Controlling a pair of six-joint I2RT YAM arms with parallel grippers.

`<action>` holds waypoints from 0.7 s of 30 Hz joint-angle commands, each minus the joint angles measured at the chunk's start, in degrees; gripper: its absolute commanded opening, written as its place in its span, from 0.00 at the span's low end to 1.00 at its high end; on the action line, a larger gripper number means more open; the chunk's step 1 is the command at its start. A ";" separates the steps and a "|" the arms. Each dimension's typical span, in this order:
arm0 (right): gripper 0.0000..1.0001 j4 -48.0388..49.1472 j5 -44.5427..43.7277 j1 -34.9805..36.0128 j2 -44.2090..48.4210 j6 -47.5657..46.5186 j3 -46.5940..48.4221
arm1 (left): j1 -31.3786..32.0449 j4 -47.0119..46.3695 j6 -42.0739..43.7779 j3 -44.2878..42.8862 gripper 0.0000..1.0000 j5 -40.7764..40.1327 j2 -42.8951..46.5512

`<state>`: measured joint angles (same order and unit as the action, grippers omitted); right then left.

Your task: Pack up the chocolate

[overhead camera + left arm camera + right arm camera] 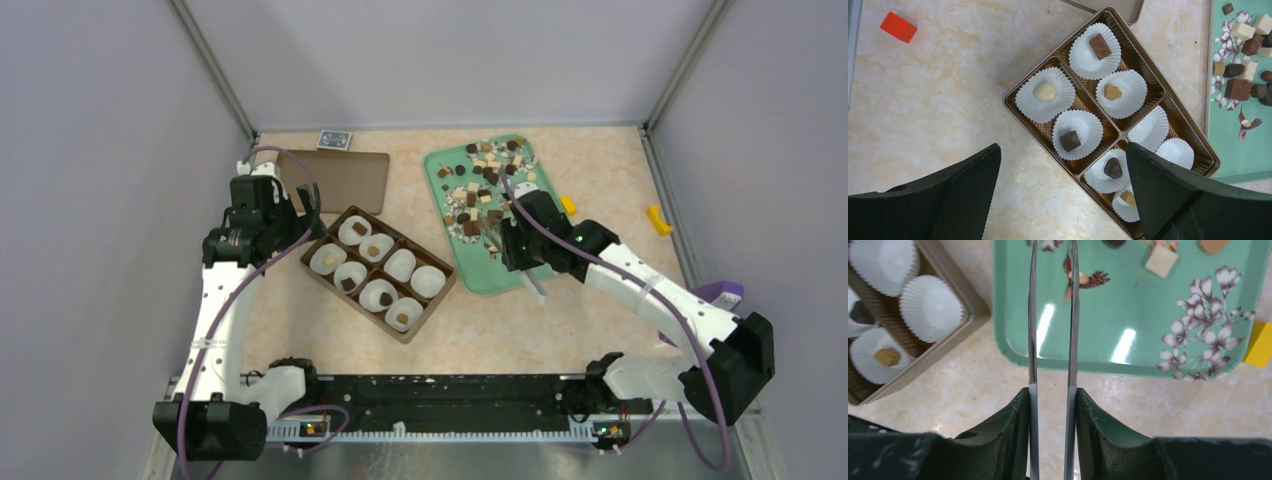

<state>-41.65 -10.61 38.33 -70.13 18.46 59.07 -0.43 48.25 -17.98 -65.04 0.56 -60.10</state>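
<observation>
Loose chocolate pieces (pixel 485 170), dark, tan and cream, lie on the far part of a green tray (pixel 500 270). A brown box (pixel 437 300) holds white paper cups; several cups hold one chocolate each (pixel 1070 140), two cups (pixel 1150 127) are empty. My right gripper (pixel 516 248) is shut on metal tweezers (pixel 1033 315) above the tray's near part. The tweezer arms stand apart with nothing between them where they show; their tips are out of the right wrist view. My left gripper (pixel 300 205) is open and empty, left of the box and above it (pixel 1062 150).
The brown box lid (pixel 345 175) lies behind the box, with a small blue packet (pixel 335 140) at the back wall. Yellow blocks (pixel 568 204) (pixel 657 220) lie right of the tray. A red block (pixel 898 27) lies on the table. A purple object (pixel 725 295) sits at the right edge.
</observation>
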 commanded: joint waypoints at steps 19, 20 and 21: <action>0.18 6.47 5.09 21.47 -15.51 -2.64 15.42 | 0.16 -0.16 0.22 -0.52 0.99 -0.03 2.61; 0.18 6.79 5.23 21.52 -15.89 -2.75 15.45 | 0.16 -0.13 0.22 -0.52 0.99 -1.63 2.61; 0.19 6.96 5.25 21.55 -16.20 -2.81 15.46 | 0.16 -0.16 0.22 -0.44 0.99 -1.81 2.62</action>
<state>-38.63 -6.07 59.18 -86.21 16.64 70.67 -0.43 48.34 -18.00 -65.04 0.36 -58.85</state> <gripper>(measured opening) 0.333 0.987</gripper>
